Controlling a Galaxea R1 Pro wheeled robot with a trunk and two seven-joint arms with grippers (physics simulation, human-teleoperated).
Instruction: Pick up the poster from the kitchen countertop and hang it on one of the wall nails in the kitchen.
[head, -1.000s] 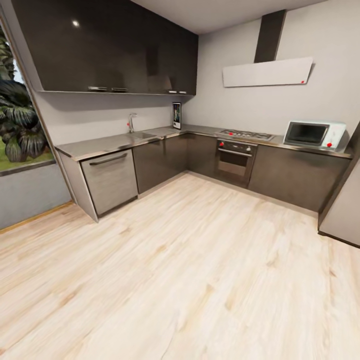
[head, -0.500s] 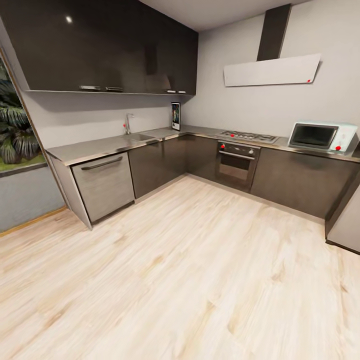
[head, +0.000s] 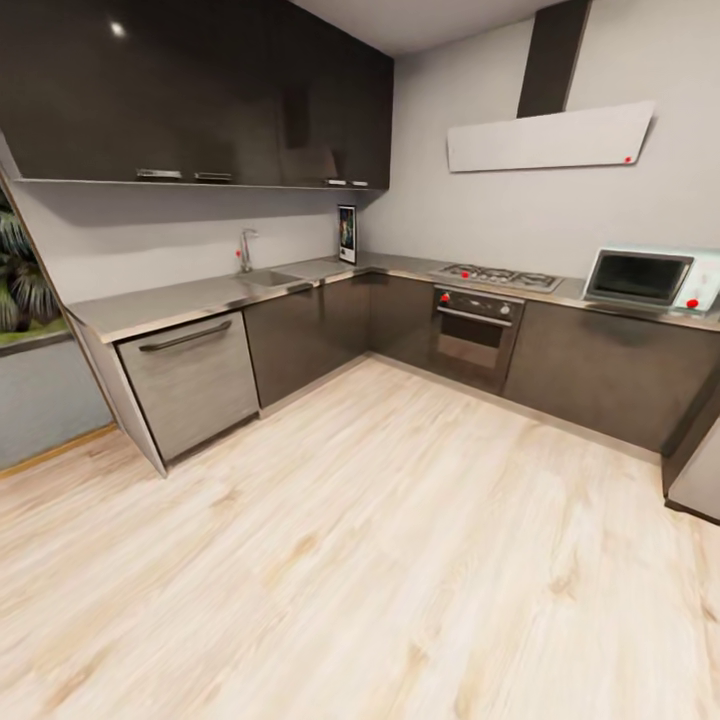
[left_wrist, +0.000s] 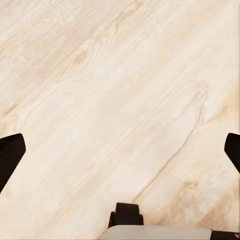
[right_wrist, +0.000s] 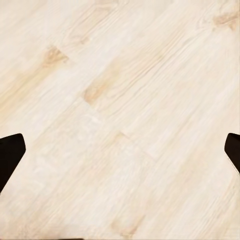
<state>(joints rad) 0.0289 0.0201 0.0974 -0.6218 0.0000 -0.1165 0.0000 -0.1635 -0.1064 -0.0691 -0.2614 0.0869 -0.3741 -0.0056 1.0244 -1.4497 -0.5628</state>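
Both grippers hang over pale wood floor with their fingers spread wide: in the left wrist view the left gripper (left_wrist: 120, 150) shows only dark fingertips (left_wrist: 10, 157) at the two side edges of the frame, nothing between them, and in the right wrist view the right gripper (right_wrist: 120, 150) shows the same, its fingertips (right_wrist: 10, 155) far apart and released.

In the head view the poster (head: 347, 234) stands upright at centre, slightly above the middle of the frame, its long axis vertical. It rests on the kitchen countertop (head: 190, 297) in the inner corner of the L, against the light-grey wall, with its printed face turned toward the room. It sits just below the end of the dark upper cabinets (head: 200, 90).

Along the left run, the sink (head: 268, 279) and its tap (head: 243, 249) lie to the poster's left; a steel dishwasher front (head: 190, 380) closes that run. To the right are the gas hob (head: 497, 276), the oven (head: 474, 335) below it, and a microwave (head: 650, 278) at the right edge. An extractor hood (head: 550, 135) hangs at upper right.

A broad stretch of wood floor (head: 380, 540) spans the lower frame up to the cabinet fronts. No nail head can be made out on the walls at this size.
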